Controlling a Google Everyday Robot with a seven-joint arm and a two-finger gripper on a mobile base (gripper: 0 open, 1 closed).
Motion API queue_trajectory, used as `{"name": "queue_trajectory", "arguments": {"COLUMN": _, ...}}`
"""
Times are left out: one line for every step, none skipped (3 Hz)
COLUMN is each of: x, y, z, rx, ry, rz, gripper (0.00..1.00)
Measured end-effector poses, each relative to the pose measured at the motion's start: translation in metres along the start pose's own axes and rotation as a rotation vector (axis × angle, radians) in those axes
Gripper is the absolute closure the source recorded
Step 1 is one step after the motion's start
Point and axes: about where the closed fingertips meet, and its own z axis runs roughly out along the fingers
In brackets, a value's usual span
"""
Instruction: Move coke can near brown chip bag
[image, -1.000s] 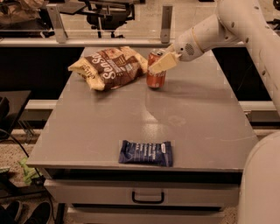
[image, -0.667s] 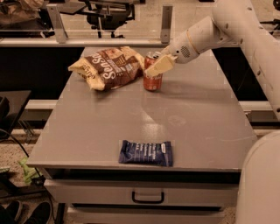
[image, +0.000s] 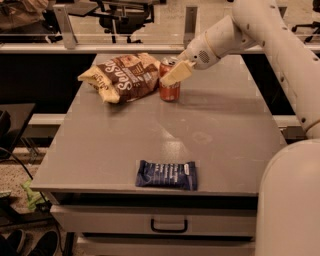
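The coke can (image: 169, 90), red with a silver top, is upright at the far middle of the grey table (image: 225, 130), its base at or just above the surface. My gripper (image: 172, 75) comes in from the upper right and is opening at the can's upper part, with a pale finger (image: 176, 74) across its front. The brown chip bag (image: 122, 75), crinkled with white lettering, lies just left of the can, almost touching it.
A small dark blue wrapper (image: 166, 174) lies flat near the table's front edge. A drawer with a handle (image: 169, 227) sits under the tabletop. My arm (image: 280, 45) spans the right side. Chairs and a rail stand behind the table.
My gripper has moved left, pushing the coke can closer to the chip bag. The bag and the blue wrapper have not moved.
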Motion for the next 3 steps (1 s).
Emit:
{"name": "queue_trajectory", "arguments": {"x": -0.0015, "y": -0.0047, "z": 0.0027, "rx": 0.004, "ry": 0.001, "rz": -0.006, "gripper": 0.41}}
{"name": "queue_trajectory", "arguments": {"x": -0.0017, "y": -0.005, "z": 0.0062, "rx": 0.0, "ry": 0.001, "rz": -0.007, "gripper": 0.17}}
{"name": "queue_trajectory", "arguments": {"x": -0.0017, "y": -0.0045, "z": 0.0099, "rx": -0.006, "ry": 0.002, "rz": -0.007, "gripper": 0.0}}
